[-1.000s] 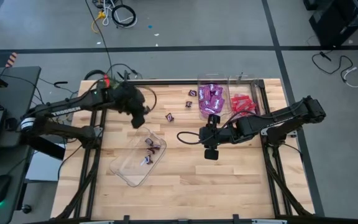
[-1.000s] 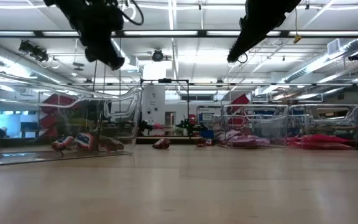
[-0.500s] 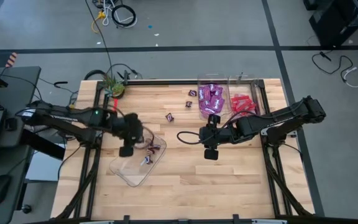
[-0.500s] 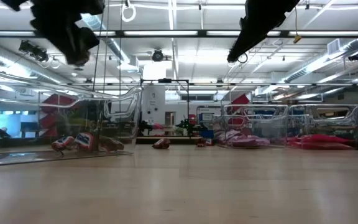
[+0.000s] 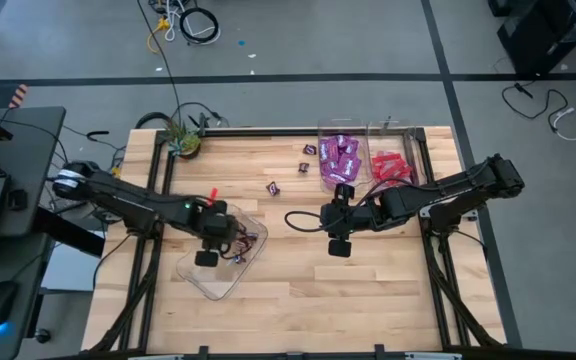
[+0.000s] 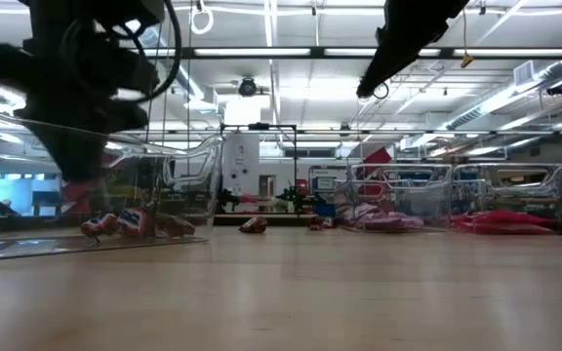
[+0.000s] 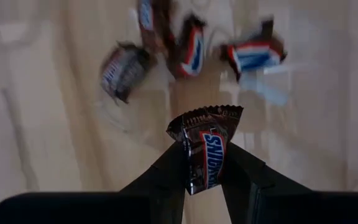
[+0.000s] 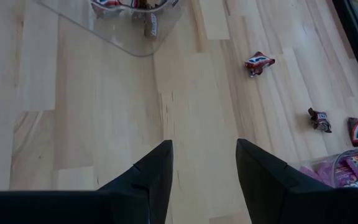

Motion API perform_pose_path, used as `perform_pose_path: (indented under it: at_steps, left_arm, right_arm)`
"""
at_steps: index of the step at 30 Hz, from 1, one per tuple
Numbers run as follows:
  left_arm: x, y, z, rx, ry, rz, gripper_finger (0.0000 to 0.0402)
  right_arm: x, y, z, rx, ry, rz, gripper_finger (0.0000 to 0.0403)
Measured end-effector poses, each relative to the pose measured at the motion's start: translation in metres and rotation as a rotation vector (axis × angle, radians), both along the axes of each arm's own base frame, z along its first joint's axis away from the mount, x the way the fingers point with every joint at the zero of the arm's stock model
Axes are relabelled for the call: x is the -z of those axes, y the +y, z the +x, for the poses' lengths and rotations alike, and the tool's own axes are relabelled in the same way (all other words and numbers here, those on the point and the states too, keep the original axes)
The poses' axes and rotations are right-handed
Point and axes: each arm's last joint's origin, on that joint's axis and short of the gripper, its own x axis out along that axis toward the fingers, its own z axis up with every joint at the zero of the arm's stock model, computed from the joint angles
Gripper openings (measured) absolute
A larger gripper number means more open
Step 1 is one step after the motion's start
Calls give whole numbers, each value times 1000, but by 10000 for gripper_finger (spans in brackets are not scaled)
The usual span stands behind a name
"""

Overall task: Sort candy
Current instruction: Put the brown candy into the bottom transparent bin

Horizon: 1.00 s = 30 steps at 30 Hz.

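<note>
Since a second ago my left arm has swung from the far side of the pale wooden surface [image 5: 298, 290] down toward seven o'clock, and my left gripper [image 5: 206, 258] now hangs over the clear plastic tray [image 5: 200, 282] lying on the near left part of the boards. My right arm has not shifted.

My left gripper [image 7: 202, 163] is closed on a small dark brown wrapped candy with a blue and white label [image 7: 207, 155], pinched between my two dark fingers [image 7: 166, 171] and pointing down into the tray. Below it, on the tray floor, lie four more dark brown wrapped pieces [image 7: 188, 53], close together.

My right gripper [image 5: 339, 246] hovers over bare boards near the middle of the surface, at about three o'clock from the tray, with its fingers [image 8: 151, 171] parted and nothing between them.

Loose brown wrapped pieces [image 5: 274, 187] remain on the boards toward twelve o'clock from my right gripper, one alone and two more near the far clear bins. In those bins, the one nearer the centre holds shiny purple-magenta packets [image 5: 339, 157] and the one beside it, farther to three o'clock, holds red packets [image 5: 390, 166].

A small potted plant [image 5: 182, 143] stands at the far left corner of the surface.
</note>
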Motion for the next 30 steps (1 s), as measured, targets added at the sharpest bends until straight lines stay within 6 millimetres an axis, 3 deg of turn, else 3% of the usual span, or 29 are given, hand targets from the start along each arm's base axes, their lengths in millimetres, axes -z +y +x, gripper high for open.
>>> perform_pose_path:
  at_steps: [9, 15, 20, 30]
  left_arm:
    - [32, -4, 16, 46, 113, 36, 89]
    - [41, -3, 22, 67, 135, 104, 90]
    - [37, -4, 24, 68, 140, 82, 100]
    - [9, -10, 42, 74, 66, 4, 159]
  right_arm:
    - [6, 1, 4, -5, 18, -7, 162]
    - [6, 1, 4, -5, 20, -8, 162]
    - [6, 1, 4, -6, 20, -9, 166]
    - [6, 1, 4, -14, 23, -15, 171]
